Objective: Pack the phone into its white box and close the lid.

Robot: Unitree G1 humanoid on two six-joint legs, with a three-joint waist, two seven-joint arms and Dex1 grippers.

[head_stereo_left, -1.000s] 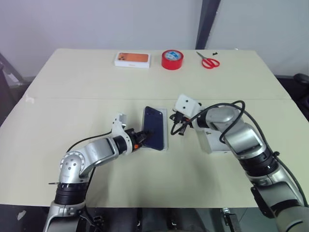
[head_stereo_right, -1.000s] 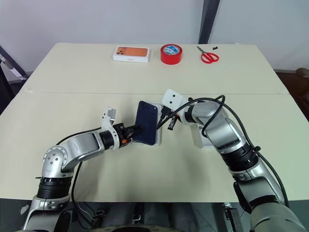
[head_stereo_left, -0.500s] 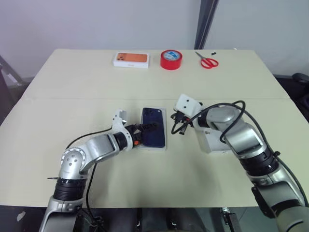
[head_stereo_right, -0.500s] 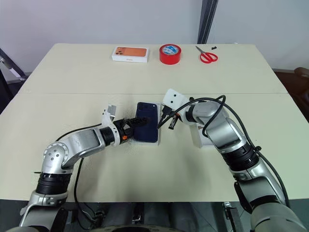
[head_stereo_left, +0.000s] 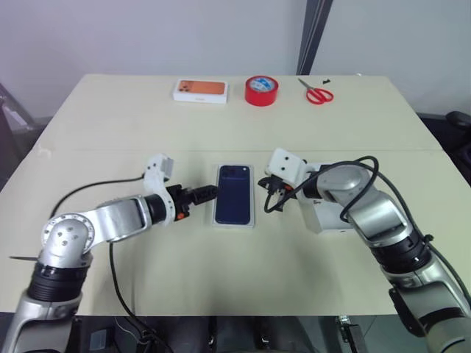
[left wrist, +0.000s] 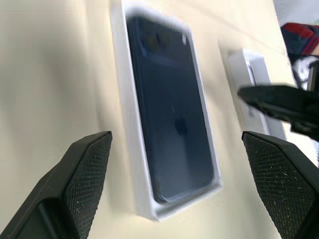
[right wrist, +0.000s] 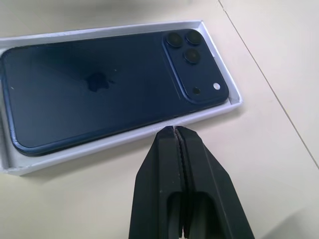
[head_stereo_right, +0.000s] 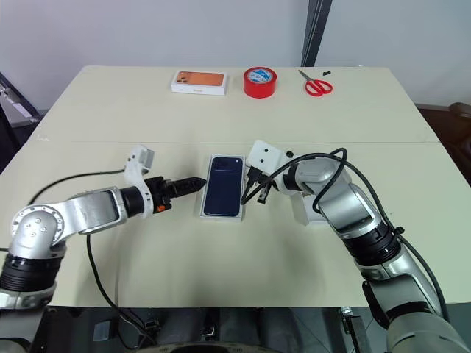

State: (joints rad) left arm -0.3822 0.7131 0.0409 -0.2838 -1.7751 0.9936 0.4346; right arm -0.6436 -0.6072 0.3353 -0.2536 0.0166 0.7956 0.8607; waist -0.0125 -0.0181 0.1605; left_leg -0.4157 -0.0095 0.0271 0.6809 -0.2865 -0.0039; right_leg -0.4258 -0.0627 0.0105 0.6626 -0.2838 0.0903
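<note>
phone [head_stereo_left: 234,198]: lies flat inside the white box [head_stereo_left: 254,218], glossy back up, camera cluster toward the far end, away from the robot.
white box: sits mid-counter between the two tools, long side running away from the robot; narrow white rim visible all round the phone.
lid [head_stereo_left: 322,213]: rests on the counter [head_stereo_left: 221,272] to the right of the white box, partly covered by the right arm; not on the box.
left tool [head_stereo_right: 193,184]: spread wide, holding nothing; level with the left long side of the box, just beside it and apart from it; textured fingers [left wrist: 84,174] stand far apart on either side of the box in the left wrist view.
right tool [right wrist: 174,130]: pressed fully together, gripping nothing; tips at the right long wall of the box near the camera end, held above the counter, not touching the rim.
far edge of counter: closed orange-topped box [head_stereo_left: 201,90], red tape roll [head_stereo_left: 261,90] and red-handled scissors [head_stereo_left: 316,93] in a row, well apart from the work area.
</note>
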